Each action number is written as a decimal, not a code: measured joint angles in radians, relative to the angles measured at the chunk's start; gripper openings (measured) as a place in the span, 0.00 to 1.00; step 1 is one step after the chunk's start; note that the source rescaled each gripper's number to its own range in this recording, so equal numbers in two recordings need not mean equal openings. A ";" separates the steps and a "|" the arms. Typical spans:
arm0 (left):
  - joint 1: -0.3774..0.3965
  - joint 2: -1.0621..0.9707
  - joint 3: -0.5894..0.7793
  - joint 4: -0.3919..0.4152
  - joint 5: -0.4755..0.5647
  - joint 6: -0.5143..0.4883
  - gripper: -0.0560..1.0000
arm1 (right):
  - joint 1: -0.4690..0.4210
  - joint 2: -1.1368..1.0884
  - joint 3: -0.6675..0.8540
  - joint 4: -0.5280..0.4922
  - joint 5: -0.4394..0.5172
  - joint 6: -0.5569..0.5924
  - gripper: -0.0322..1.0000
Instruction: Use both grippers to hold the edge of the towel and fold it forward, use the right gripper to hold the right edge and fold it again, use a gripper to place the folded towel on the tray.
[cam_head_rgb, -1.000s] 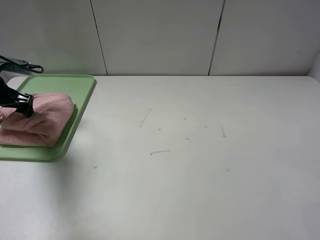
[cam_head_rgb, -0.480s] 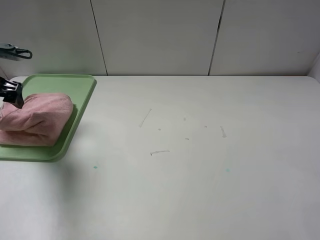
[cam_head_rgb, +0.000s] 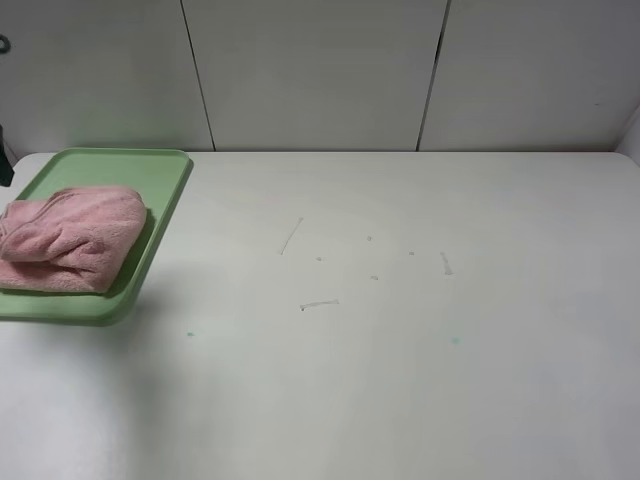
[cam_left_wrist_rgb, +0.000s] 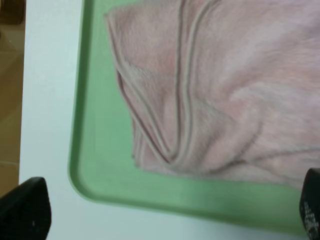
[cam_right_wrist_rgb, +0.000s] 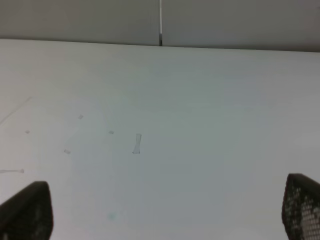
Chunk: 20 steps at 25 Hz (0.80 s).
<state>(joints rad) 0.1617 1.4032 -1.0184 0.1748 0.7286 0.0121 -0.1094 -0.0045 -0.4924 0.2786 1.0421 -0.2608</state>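
Towel (cam_head_rgb: 68, 237): folded, bunched; rests inside the tray (cam_head_rgb: 150, 255), directly below the left pincer (cam_left_wrist_rgb: 165, 220).
Left pincer: spread wide, nothing gripped; fingertips (cam_left_wrist_rgb: 25, 210) are seen apart from the cloth.
Right pincer (cam_right_wrist_rgb: 165, 210): spread wide, empty, held over bare desk (cam_right_wrist_rgb: 200, 110), towel well apart.
Task stage: judged finished; the towel is placed.
Risk: loose hem folds (cam_left_wrist_rgb: 185, 100) could spring open; a low pincer pass could snag the cloth and drag it off the tray.
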 joint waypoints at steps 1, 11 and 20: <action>0.000 -0.027 0.000 -0.014 0.013 0.000 1.00 | 0.000 0.000 0.000 0.000 0.000 0.000 1.00; -0.001 -0.337 0.137 -0.102 0.034 0.028 1.00 | 0.000 0.000 0.000 0.000 0.000 0.000 1.00; -0.119 -0.649 0.295 -0.095 0.055 0.075 1.00 | 0.000 0.000 0.000 0.000 0.000 0.000 1.00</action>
<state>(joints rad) 0.0429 0.7546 -0.7236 0.0794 0.7835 0.0869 -0.1094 -0.0045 -0.4924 0.2786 1.0421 -0.2608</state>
